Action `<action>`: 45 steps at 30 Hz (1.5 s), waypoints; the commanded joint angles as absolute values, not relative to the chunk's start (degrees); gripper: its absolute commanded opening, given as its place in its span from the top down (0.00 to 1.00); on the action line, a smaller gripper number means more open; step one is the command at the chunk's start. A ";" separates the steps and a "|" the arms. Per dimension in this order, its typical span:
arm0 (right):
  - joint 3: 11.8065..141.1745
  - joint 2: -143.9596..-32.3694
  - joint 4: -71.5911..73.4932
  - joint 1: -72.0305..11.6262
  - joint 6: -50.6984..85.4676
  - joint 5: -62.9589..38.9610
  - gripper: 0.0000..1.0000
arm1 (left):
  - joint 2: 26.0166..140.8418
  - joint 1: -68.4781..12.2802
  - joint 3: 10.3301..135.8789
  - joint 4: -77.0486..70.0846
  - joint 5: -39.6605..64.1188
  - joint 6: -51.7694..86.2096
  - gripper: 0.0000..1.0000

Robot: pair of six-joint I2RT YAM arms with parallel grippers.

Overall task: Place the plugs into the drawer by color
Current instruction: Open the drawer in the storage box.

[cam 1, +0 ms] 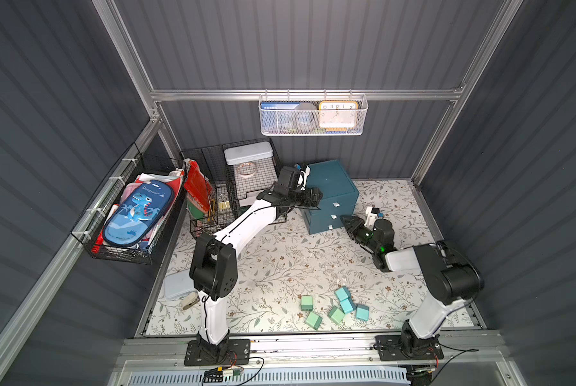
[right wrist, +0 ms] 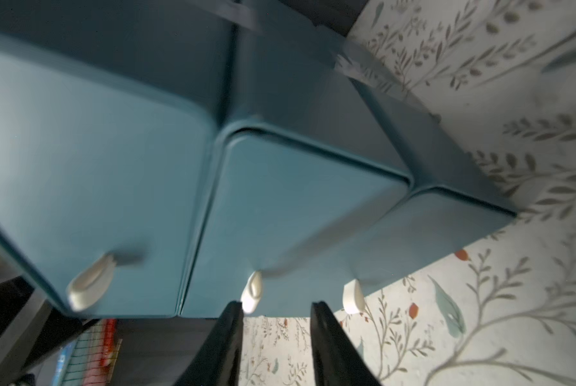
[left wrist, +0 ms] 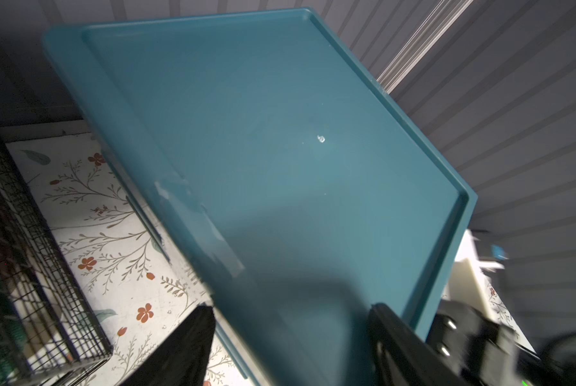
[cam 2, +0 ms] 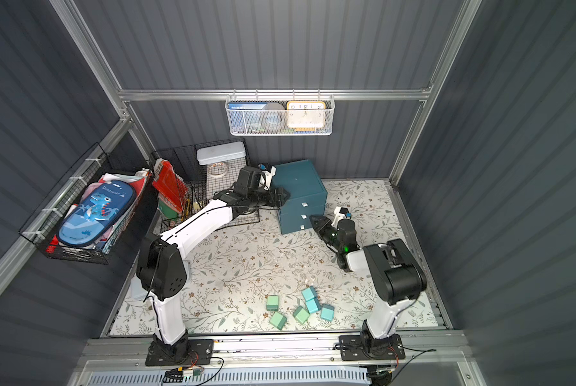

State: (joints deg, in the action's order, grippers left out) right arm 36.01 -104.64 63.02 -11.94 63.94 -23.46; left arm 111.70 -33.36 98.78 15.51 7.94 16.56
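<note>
- The dark teal plastic cabinet of three stacked drawers (cam 1: 333, 185) is seen in both top views (cam 2: 300, 182) just above the middle of the frame; it stands on the floral-print mat (cam 1: 280, 264) near the back wall, with a black wire basket (cam 1: 266, 182) to its left
- The left gripper (cam 1: 316, 197) is set at the cabinet's top front corner, on its left side in the frame; in the left wrist view its black fingers (left wrist: 193, 341) are spread wide with the teal body (left wrist: 263, 133) between them, and the corner appears to be clamped
- The right gripper (cam 1: 343, 219) is held low, at the lower right of the cabinet in the frame, pointed at the drawer fronts; in the right wrist view (right wrist: 276, 305) its jaws are parted and nothing is gripped; the middle white pull tab (right wrist: 253, 292) lies just beside one fingertip, between the two
- Six plugs are scattered in a loose cluster at the lower centre of the frame, well apart from the cabinet and both grippers; three mint green rounded cube plugs (cam 1: 313, 320) lie toward the left, and three light teal-blue rounded cube plugs (cam 1: 362, 312) toward the right, two of which seem to touch
</note>
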 commanded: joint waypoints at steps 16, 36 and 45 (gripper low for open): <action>39.96 -111.84 75.47 -13.00 72.42 -30.41 0.58 | 114.87 -33.93 98.01 21.29 8.35 15.29 0.23; 26.48 -97.24 64.47 -15.21 63.66 -28.28 1.00 | 115.75 -33.93 98.72 20.68 8.10 15.64 0.22; 20.13 -85.32 48.87 -17.62 55.78 -26.03 1.00 | 115.66 -33.93 98.53 19.62 7.91 15.90 0.22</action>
State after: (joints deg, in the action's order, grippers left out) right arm 21.19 -87.48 56.88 -16.23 60.34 -24.64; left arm 112.42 -33.41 99.29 15.05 8.16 16.56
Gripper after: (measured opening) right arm 0.053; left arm 0.785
